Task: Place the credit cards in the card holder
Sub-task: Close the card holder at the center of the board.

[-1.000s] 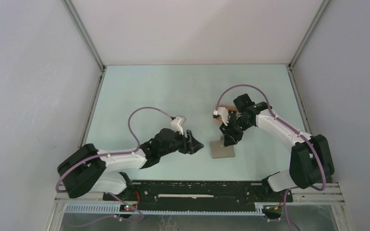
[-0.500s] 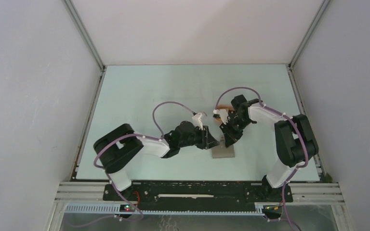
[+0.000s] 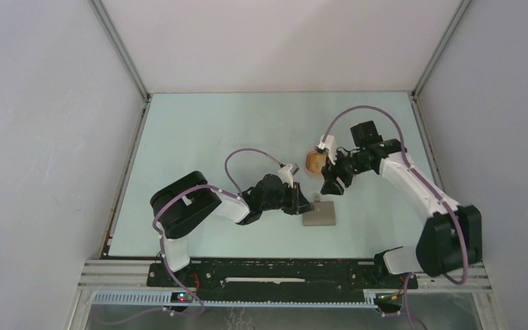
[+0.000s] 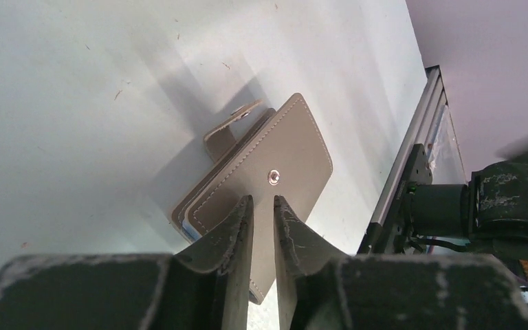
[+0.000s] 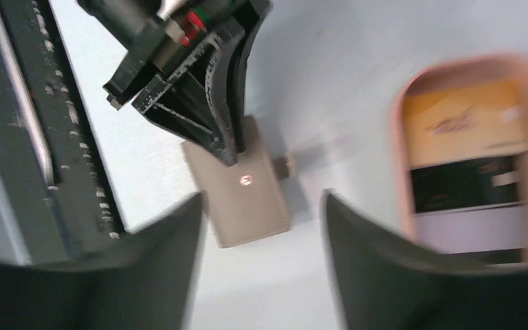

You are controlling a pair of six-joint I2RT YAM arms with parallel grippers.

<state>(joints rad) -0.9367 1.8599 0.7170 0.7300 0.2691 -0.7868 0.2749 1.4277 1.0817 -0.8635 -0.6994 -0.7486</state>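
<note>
Holder (image 3: 318,214) is lying flat and closed on the table (image 3: 206,130), near the middle and toward the near edge. A snap stud (image 4: 273,177) is showing on its cover. A strap tab (image 4: 237,122) is sticking out from its far edge. A pale blue sliver (image 4: 188,230) is peeking out between the covers; cannot tell what it is.

Left gripper (image 4: 262,206) is reaching in from the left, tips sitting over the holder's left edge. Fingers are standing nearly together with only a narrow slit between them, the grey cover showing through it. Cannot tell whether they are pinching the holder or just resting over it.

Right gripper (image 5: 261,201) is hovering above the table between tray and holder. Its fingers are standing wide apart with nothing between them. The right wrist view is blurring.

Peach tray (image 5: 481,67) is sitting just beyond the holder's far edge. 3 cards are lying inside it, side by side: orange card (image 5: 464,120), dark card (image 5: 464,184), pale card (image 5: 464,230). All 3 are lying apart from the holder.
</note>
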